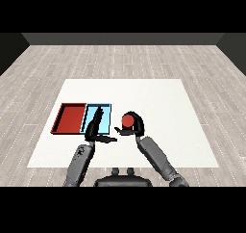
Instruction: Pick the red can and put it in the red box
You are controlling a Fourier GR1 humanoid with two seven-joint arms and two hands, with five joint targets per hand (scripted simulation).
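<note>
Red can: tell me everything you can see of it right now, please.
The red can shows mostly as a round red top seen from above, plain in colour, with no label or markings to make out. It looks upright. The right robot hand curls round it, black fingers wrapping its far and right sides, hiding most of its body. It sits right of the light blue tray, outside both trays, above the white table. Whether it rests on the table or is lifted cannot be told.

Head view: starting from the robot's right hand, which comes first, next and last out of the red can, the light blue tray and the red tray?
1. Red can: inside the right hand, whose fingers curl round it.
2. Light blue tray: to that hand's left, partly under the left hand.
3. Red tray: farthest left, beyond the blue one.
</note>
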